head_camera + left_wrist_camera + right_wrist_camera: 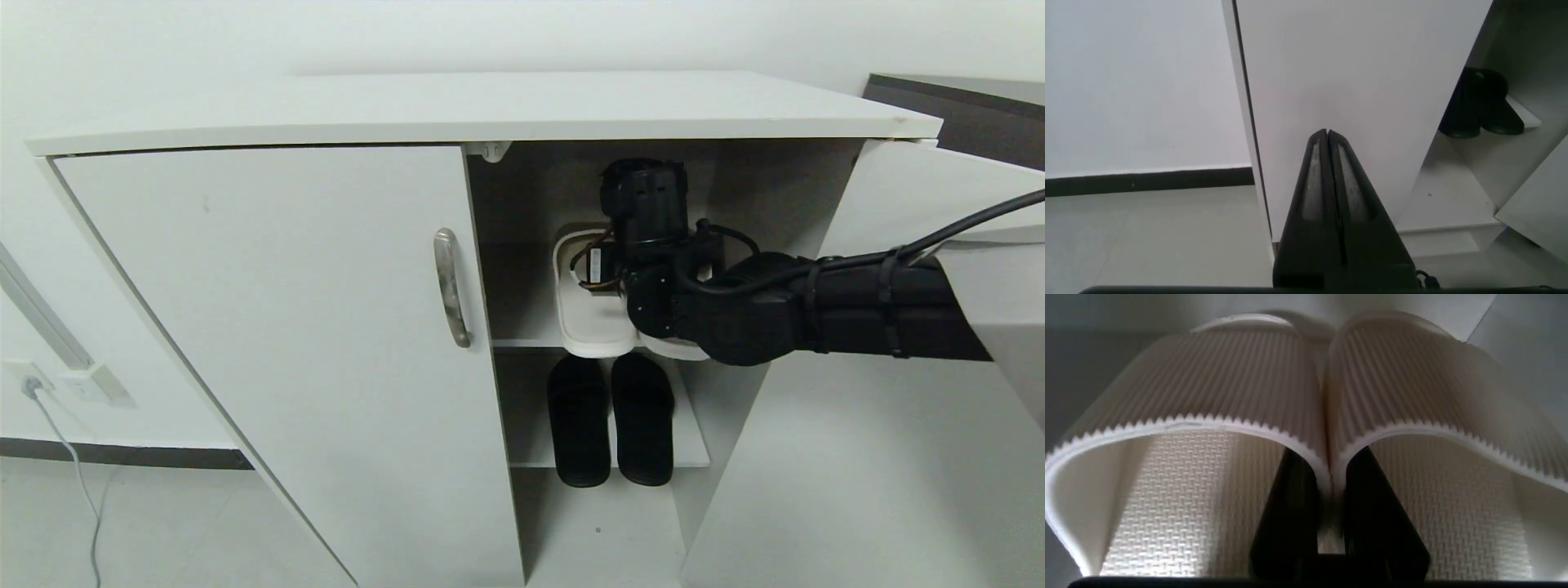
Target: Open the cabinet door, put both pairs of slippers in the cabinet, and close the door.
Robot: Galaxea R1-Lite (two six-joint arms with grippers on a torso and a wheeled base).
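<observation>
Head view: white slippers are on the cabinet's upper shelf, black slippers one shelf down. Left wrist: left gripper is pinched together and empty, facing the cabinet's closed door. Right wrist: right gripper clamps both white slippers' inner straps. I'd let go once the soles sit flat, then back straight out.

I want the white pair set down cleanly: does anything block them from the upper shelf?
Nothing visible does. The white slippers, clamped in the right end effector, are over the upper shelf, whose bare part beside them is free. The black slippers lie one shelf below.
</observation>
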